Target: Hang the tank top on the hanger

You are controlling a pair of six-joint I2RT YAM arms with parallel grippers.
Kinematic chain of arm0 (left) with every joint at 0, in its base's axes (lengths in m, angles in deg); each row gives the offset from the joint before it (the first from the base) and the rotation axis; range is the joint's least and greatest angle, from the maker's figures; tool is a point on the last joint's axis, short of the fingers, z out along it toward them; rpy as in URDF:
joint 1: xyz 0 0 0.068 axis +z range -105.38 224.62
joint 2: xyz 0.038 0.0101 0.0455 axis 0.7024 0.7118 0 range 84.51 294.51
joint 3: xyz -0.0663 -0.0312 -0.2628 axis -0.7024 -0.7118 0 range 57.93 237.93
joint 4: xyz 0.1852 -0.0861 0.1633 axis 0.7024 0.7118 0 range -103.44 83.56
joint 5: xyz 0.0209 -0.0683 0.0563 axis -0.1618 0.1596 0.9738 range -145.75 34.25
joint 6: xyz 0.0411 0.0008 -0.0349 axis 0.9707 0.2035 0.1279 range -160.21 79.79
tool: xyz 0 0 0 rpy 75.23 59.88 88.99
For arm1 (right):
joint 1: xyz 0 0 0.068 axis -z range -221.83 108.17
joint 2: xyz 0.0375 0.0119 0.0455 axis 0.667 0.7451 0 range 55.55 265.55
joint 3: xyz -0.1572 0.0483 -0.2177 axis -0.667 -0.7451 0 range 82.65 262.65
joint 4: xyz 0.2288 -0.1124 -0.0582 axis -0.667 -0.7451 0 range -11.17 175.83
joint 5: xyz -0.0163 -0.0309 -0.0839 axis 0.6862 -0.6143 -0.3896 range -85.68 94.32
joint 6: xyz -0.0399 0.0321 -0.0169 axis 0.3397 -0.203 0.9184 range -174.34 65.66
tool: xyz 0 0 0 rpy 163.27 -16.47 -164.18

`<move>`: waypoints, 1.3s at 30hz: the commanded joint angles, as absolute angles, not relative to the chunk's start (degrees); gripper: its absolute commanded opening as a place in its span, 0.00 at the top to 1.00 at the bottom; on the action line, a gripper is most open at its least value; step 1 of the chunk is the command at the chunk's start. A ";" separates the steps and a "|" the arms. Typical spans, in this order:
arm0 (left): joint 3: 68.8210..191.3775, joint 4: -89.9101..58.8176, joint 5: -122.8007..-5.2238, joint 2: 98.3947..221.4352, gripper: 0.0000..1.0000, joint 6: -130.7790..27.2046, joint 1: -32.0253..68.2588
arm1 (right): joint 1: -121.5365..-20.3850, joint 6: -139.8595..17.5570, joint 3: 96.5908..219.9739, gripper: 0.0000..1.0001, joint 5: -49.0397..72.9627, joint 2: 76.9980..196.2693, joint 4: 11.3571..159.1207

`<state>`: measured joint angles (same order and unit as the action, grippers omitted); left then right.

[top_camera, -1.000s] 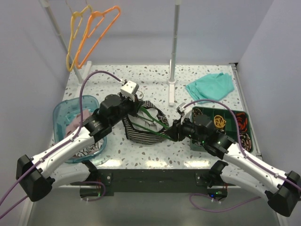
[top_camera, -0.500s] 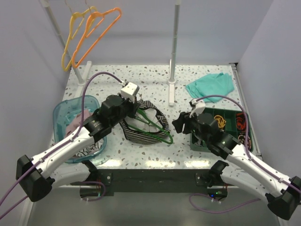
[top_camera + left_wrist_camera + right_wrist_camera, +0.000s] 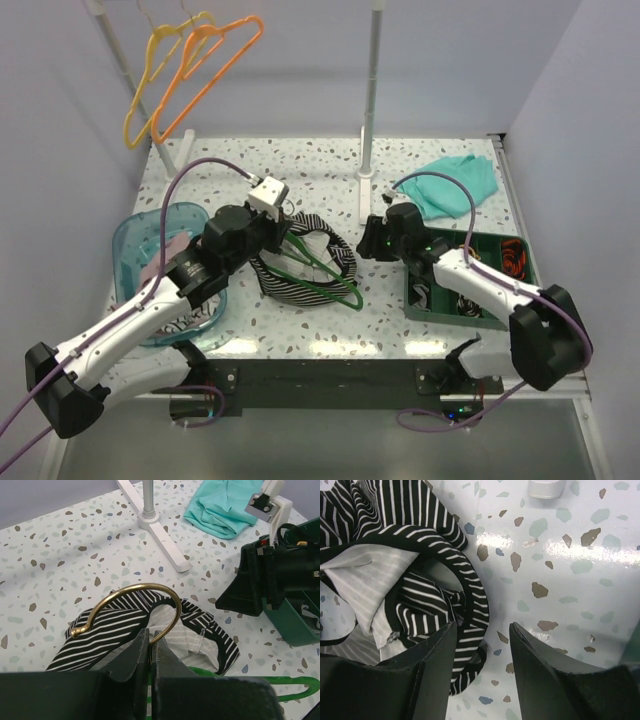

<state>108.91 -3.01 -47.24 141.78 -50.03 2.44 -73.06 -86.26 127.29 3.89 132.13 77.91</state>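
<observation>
The left hand (image 3: 149, 639) is clenched on the hanger (image 3: 295, 681) just below its hook, steadying it across the tank top (image 3: 420, 510) mid-bench (image 3: 300, 170), while the right hand (image 3: 481, 628), released and empty, hovers over the top's right edge, probably to pull fabric on.

- Left gripper (image 3: 150, 638): jaws pinched together on stem of brass hook (image 3: 150, 585), bottom centre of frame.
- Hook arcs up and over to left, open tip low left.
- Green hanger (image 3: 292, 682): bar visible lower right, held above tank top (image 3: 107, 630).
- Tank top bunched on speckled table (image 3: 60, 550), pale inside showing.
- Right arm (image 3: 280, 575): black housing at right, just beside top's edge, over green bin (image 3: 295, 627).
- White stand base (image 3: 162, 532) upper centre.
- Teal cloth (image 3: 220, 510) top right.
</observation>
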 commanded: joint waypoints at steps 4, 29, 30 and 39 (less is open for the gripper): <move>110.05 -4.65 -46.17 140.85 1.00 -48.82 2.17 | -72.95 -87.91 129.94 0.49 9.50 139.75 85.57; 113.03 -4.13 -35.63 142.60 1.00 -52.42 2.25 | -72.86 -87.30 129.15 1.00 6.79 137.48 86.01; 113.39 -4.04 -34.41 142.78 1.00 -53.03 2.25 | -72.86 -86.86 128.97 1.00 5.30 135.99 83.83; 114.53 -5.36 -25.35 145.68 1.00 -58.05 2.17 | -72.95 -85.98 124.57 1.00 3.54 121.04 75.73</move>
